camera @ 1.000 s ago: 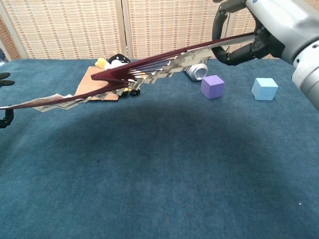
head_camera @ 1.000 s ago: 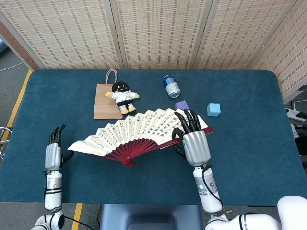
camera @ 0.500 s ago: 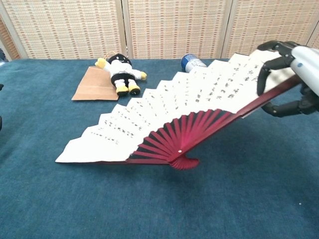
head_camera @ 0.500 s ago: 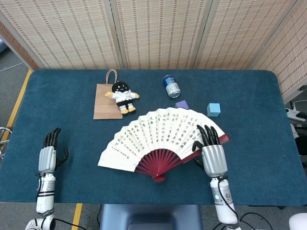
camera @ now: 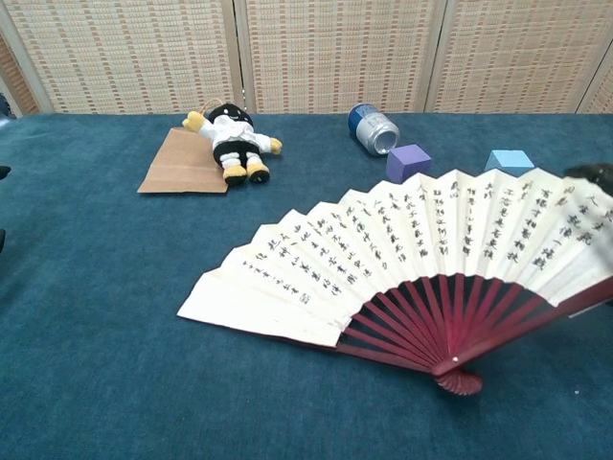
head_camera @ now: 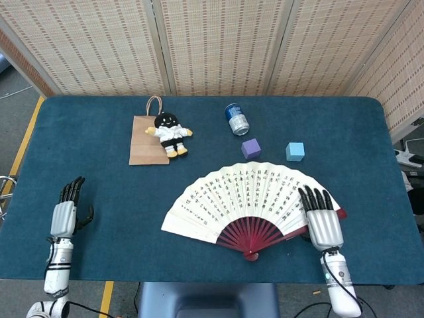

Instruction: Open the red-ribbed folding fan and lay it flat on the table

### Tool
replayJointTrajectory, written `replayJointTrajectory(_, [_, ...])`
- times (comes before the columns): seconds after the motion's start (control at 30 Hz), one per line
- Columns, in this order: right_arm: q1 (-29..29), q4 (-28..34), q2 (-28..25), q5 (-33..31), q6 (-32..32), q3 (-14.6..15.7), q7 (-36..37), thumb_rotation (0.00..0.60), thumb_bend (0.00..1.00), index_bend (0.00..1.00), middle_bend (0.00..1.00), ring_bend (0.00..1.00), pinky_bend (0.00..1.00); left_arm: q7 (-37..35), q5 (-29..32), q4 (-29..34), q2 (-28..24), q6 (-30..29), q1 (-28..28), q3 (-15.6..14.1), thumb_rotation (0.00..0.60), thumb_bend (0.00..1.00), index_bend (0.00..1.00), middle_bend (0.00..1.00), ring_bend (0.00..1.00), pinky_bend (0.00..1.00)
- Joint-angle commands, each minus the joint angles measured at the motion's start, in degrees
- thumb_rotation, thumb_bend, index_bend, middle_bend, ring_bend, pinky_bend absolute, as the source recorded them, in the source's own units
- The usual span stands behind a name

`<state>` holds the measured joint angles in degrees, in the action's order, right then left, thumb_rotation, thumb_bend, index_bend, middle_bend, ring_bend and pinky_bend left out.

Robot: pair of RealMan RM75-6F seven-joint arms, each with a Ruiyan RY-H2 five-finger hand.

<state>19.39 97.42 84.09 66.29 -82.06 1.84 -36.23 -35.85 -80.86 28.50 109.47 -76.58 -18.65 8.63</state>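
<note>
The folding fan (head_camera: 248,195) is spread wide, white lettered paper up, with its red ribs (head_camera: 255,233) meeting at a pivot near the table's front edge. My right hand (head_camera: 322,224) is open at the fan's right end, fingers lying over the paper by the red outer rib. In the chest view the fan (camera: 421,254) fills the right half, its left end on the cloth; only a dark fingertip of the right hand (camera: 596,174) shows there. My left hand (head_camera: 65,213) hovers at the front left, fingers apart, holding nothing.
On the blue table (head_camera: 99,165), a brown paper bag (head_camera: 146,142) with a small plush doll (head_camera: 171,134) lies back left. A blue can (head_camera: 236,118) lies on its side behind a purple cube (head_camera: 250,148) and a light blue cube (head_camera: 295,151), both just behind the fan.
The right hand carried the fan right and toward the front edge while lowering it from a steep tilt to nearly flat. The left hand stayed at the front left.
</note>
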Motion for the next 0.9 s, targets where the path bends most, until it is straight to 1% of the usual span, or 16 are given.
replayJointTrajectory(0.03, [2.6, 5.2, -5.7, -4.8, 6.4, 0.2, -5.5, 0.600, 0.03, 0.00, 0.00, 0.00, 0.00, -0.1, -0.1, 1.3, -0.8, -0.1, 0.0, -0.1, 0.600, 0.54, 0.00, 0.00, 0.00, 0.01])
replayJointTrajectory(0.1, [3.2, 6.6, -7.2, -5.1, 7.4, 0.3, -6.7, 0.600, 0.01, 0.00, 0.00, 0.00, 0.00, 0.0, -0.1, 2.1, -1.3, -0.5, 0.0, -0.1, 0.600, 0.54, 0.00, 0.00, 0.00, 0.01])
replayJointTrajectory(0.17, [4.8, 10.7, -13.1, -5.7, 10.0, 1.5, -10.7, 0.600, 0.00, 0.00, 0.00, 0.00, 0.00, 0.0, -0.2, 4.0, -2.6, -0.9, 0.2, -0.1, 0.600, 0.54, 0.00, 0.00, 0.00, 0.01])
replayJointTrajectory(0.27, [5.8, 15.5, -19.0, -7.1, 13.2, 2.8, -11.5, 0.600, 0.00, 0.00, 0.00, 0.00, 0.00, 0.4, 0.0, 7.0, -4.2, -0.4, 0.6, -0.1, 0.600, 0.53, 0.00, 0.00, 0.00, 0.01])
replayJointTrajectory(0.33, [5.1, 17.4, -21.5, -5.6, 12.6, 3.2, -9.4, 0.600, 0.00, 0.00, 0.00, 0.00, 0.00, 0.5, -0.1, 9.3, -5.3, -0.7, 1.0, -0.3, 0.600, 0.53, 0.00, 0.00, 0.00, 0.01])
replayJointTrajectory(0.43, [0.5, 18.7, -24.4, 1.1, 6.6, 3.6, -0.9, 0.600, 0.00, 0.00, 0.00, 0.00, 0.00, 0.3, -1.5, 16.7, -9.2, -1.6, 2.4, -2.0, 0.600, 0.53, 0.00, 0.00, 0.00, 0.01])
replayJointTrajectory(0.47, [-2.0, 18.1, -24.8, 4.7, 2.9, 3.9, 3.1, 0.600, 0.00, 0.00, 0.00, 0.00, 0.00, 0.9, -2.9, 21.5, -12.5, -1.3, 3.1, -3.9, 0.600, 0.53, 0.00, 0.00, 0.00, 0.01])
replayJointTrajectory(0.53, [-5.9, 16.0, -24.6, 10.2, -3.0, 4.6, 8.5, 0.600, 0.01, 0.00, 0.00, 0.00, 0.00, 3.8, -5.1, 30.1, -18.8, -0.6, 4.2, -7.2, 0.600, 0.53, 0.00, 0.00, 0.00, 0.02])
replayJointTrajectory(0.6, [-10.3, 12.4, -23.2, 15.0, -9.5, 5.4, 13.3, 0.600, 0.01, 0.00, 0.00, 0.00, 0.00, 9.5, -7.4, 40.6, -27.0, 1.0, 5.1, -11.2, 0.600, 0.53, 0.00, 0.00, 0.00, 0.02])
replayJointTrajectory(0.63, [-11.8, 10.8, -22.5, 16.3, -11.5, 5.7, 14.8, 0.600, 0.01, 0.00, 0.00, 0.00, 0.00, 12.6, -8.0, 44.6, -30.1, 1.4, 5.4, -12.5, 0.600, 0.53, 0.00, 0.00, 0.00, 0.02])
replayJointTrajectory(0.67, [-13.5, 8.6, -21.6, 17.6, -13.6, 5.9, 16.4, 0.600, 0.01, 0.00, 0.00, 0.00, 0.00, 17.4, -9.0, 48.6, -33.4, 1.1, 5.9, -14.0, 0.600, 0.52, 0.00, 0.00, 0.00, 0.01])
replayJointTrajectory(0.73, [-15.3, 5.8, -20.5, 18.7, -15.4, 6.0, 18.6, 0.600, 0.01, 0.00, 0.00, 0.00, 0.00, 23.6, -9.1, 52.6, -36.3, -0.1, 7.2, -15.0, 0.600, 0.51, 0.00, 0.00, 0.00, 0.01])
replayJointTrajectory(0.77, [-15.7, 4.9, -20.5, 19.0, -15.2, 6.0, 19.6, 0.600, 0.02, 0.00, 0.00, 0.00, 0.00, 26.5, -9.2, 54.7, -37.6, -0.5, 7.7, -15.5, 0.600, 0.50, 0.00, 0.00, 0.00, 0.01])
replayJointTrajectory(0.8, [-15.7, 4.6, -20.9, 19.4, -14.8, 6.0, 20.5, 0.600, 0.02, 0.00, 0.00, 0.00, 0.00, 27.2, -9.5, 56.2, -38.5, -0.9, 7.8, -15.5, 0.600, 0.49, 0.00, 0.00, 0.00, 0.01])
replayJointTrajectory(0.83, [-15.8, 4.5, -21.2, 19.3, -14.5, 5.7, 21.8, 0.600, 0.02, 0.00, 0.00, 0.00, 0.00, 27.7, -9.5, 57.0, -38.9, -1.9, 8.0, -15.1, 0.600, 0.49, 0.00, 0.00, 0.00, 0.01])
replayJointTrajectory(0.9, [-16.0, 4.3, -21.8, 17.9, -13.7, 4.8, 22.9, 0.600, 0.02, 0.00, 0.00, 0.00, 0.00, 29.1, -9.9, 56.6, -38.5, -4.7, 8.6, -13.7, 0.600, 0.48, 0.00, 0.00, 0.00, 0.01])
